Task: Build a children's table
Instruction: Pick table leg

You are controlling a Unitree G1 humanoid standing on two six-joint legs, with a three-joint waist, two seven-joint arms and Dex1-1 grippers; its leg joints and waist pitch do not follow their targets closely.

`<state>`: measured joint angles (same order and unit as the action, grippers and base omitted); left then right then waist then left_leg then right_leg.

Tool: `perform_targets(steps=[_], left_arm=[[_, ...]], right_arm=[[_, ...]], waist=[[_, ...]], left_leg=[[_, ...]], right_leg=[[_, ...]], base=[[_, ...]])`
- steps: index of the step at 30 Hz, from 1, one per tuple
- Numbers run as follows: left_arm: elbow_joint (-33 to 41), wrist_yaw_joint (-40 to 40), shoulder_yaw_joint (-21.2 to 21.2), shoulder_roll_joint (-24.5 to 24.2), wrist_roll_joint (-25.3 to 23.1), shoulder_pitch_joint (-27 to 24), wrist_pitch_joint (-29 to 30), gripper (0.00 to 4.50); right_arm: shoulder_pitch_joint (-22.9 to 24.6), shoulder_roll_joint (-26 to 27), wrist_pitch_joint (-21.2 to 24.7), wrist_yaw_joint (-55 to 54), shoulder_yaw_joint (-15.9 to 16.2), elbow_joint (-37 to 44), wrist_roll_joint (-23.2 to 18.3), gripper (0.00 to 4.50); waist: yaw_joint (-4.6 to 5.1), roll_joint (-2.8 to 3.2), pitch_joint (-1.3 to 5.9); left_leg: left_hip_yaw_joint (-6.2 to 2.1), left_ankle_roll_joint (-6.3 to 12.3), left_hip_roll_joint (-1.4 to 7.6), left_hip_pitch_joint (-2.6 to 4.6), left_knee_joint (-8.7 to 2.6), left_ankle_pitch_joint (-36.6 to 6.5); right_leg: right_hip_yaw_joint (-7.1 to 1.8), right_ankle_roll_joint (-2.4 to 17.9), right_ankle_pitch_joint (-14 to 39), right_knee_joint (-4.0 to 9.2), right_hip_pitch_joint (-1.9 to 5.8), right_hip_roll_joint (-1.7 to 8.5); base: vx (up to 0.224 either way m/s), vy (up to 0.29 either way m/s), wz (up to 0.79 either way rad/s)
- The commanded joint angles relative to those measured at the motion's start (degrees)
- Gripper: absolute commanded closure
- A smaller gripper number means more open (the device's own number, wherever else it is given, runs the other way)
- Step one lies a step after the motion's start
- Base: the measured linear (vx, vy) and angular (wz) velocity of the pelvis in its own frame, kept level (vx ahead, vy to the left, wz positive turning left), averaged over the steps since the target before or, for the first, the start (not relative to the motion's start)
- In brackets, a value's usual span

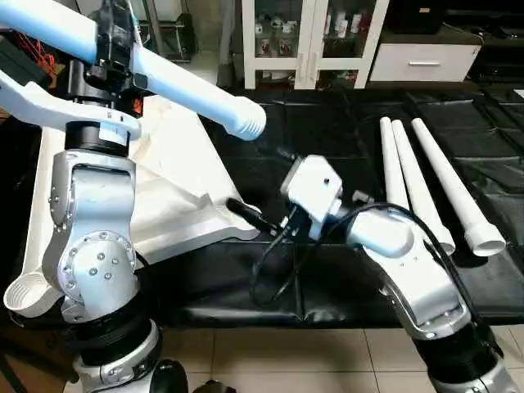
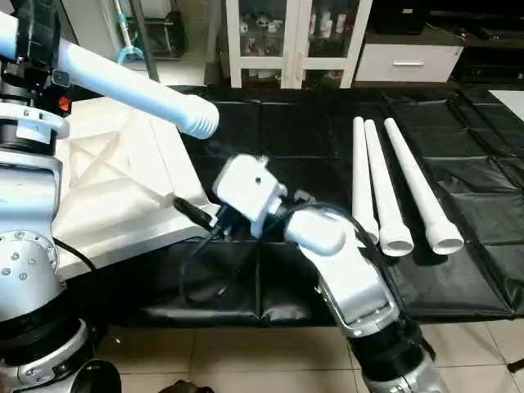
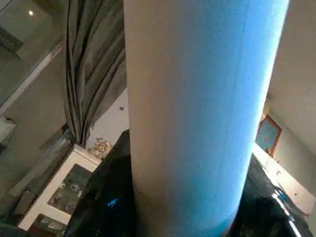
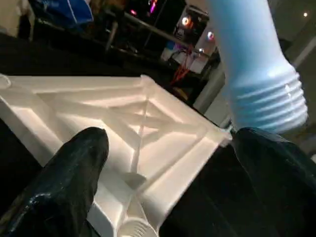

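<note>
**Leg held aloft over the upturned tabletop**

The tabletop (image 2: 123,188) lies ribbed side up on the black mat (image 2: 458,213). One leg (image 1: 176,86) is clamped in the left gripper (image 1: 115,45) above it (threaded end free). Three legs (image 2: 393,192) lie apart on the mat. The right gripper (image 4: 163,173) is spread wide, empty, near the tabletop's corner.

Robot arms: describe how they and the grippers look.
Both forearms are silver metal with rounded joint housings and small bolts. The right arm carries a white boxy wrist unit with looping black cables. The right gripper has two glossy black fingers; the left arm has black collar rings.
</note>
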<state>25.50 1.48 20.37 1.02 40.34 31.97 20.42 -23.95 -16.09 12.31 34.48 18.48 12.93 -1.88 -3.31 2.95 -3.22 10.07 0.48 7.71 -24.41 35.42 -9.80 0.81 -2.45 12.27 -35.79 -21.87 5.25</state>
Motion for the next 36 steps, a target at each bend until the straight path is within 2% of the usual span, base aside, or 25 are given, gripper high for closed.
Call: perform_targets(steps=[1,12,19,22,26,29,32,34,36], left_arm=[[-0.6,-0.5,-0.2,-0.6,0.5,0.8,-0.5,2.73],[-1.5,-1.3,-0.8,-1.8,1.4,0.3,-1.1,2.73],[-1.7,-0.8,-1.3,-2.1,1.1,0.2,-0.7,2.73],[-1.5,-0.7,-0.9,-1.4,2.7,0.5,-1.2,2.73],[-0.9,-3.8,-1.4,-2.0,5.1,-0.3,-1.0,2.73],[-0.5,-6.6,-1.8,-3.1,7.1,-1.0,-0.1,2.73],[-0.5,-8.0,-2.2,-3.9,7.3,-1.3,0.2,2.73],[-0.3,-9.4,-2.5,-4.5,8.6,-1.4,0.7,2.73],[-0.1,-10.4,-2.7,-4.7,9.9,-1.5,0.9,2.73]], right_arm=[[-0.2,-0.1,0.5,0.0,-0.5,1.0,0.2,0.00],[-2.2,0.0,1.2,-0.7,-3.5,1.9,-1.6,0.00],[-3.5,0.7,1.0,-1.9,-4.0,0.8,-0.9,0.00],[-3.6,0.6,0.7,-2.6,-4.3,0.2,-0.2,0.00],[-4.5,1.3,0.8,-6.5,-7.0,-2.1,0.8,0.00],[-5.8,1.7,1.9,-8.3,-10.6,-3.5,-0.8,0.00],[-6.1,0.9,2.5,-8.2,-12.6,-4.6,-2.0,0.00],[-5.5,-0.8,2.7,-7.2,-14.4,-6.1,-3.2,0.00],[-4.8,-1.9,2.7,-6.2,-14.9,-6.5,-3.8,0.00]], waist=[[0.14,-0.03,3.44],[0.17,-0.09,3.55],[0.20,-0.15,3.50],[0.15,-0.24,3.50],[0.18,-0.19,3.46],[0.27,-0.13,3.43],[0.30,0.03,3.43],[0.32,0.04,3.43],[0.23,0.08,3.36]], left_leg=[[-2.56,-5.40,4.30,2.58,-5.54,-20.7],[-2.49,-5.31,4.27,2.63,-5.54,-20.1],[-2.42,-5.39,4.28,2.65,-5.57,-19.9],[-2.43,-5.50,4.29,2.62,-5.57,-19.6],[-2.31,-6.04,4.14,2.68,-5.64,-20.0],[-2.34,-6.26,4.11,2.69,-5.68,-20.6],[-2.33,-6.43,4.16,2.83,-5.73,-20.5],[-2.26,-6.58,4.08,2.87,-5.66,-20.2],[-2.21,-6.50,4.08,2.82,-5.68,-19.8]], right_leg=[[-1.44,8.1,7.8,4.31,0.77,2.38],[-1.41,8.5,6.1,4.17,0.77,2.27],[-1.40,8.5,6.0,4.17,0.72,2.27],[-1.42,8.6,5.8,4.13,0.75,2.31],[-1.42,8.7,7.0,4.24,0.54,2.24],[-1.41,8.5,7.4,4.16,0.51,2.13],[-1.40,7.9,6.7,4.18,0.51,2.08],[-1.36,8.1,5.7,4.14,0.59,2.05],[-1.35,8.4,4.9,4.10,0.67,1.98]], base=[[0.000,0.000,0.00],[0.000,0.000,0.00],[0.000,0.000,0.00],[0.000,0.000,0.00],[0.000,0.000,0.00],[0.000,0.000,0.00],[0.000,0.000,0.00],[0.000,0.000,0.00],[0.000,0.000,0.00]])
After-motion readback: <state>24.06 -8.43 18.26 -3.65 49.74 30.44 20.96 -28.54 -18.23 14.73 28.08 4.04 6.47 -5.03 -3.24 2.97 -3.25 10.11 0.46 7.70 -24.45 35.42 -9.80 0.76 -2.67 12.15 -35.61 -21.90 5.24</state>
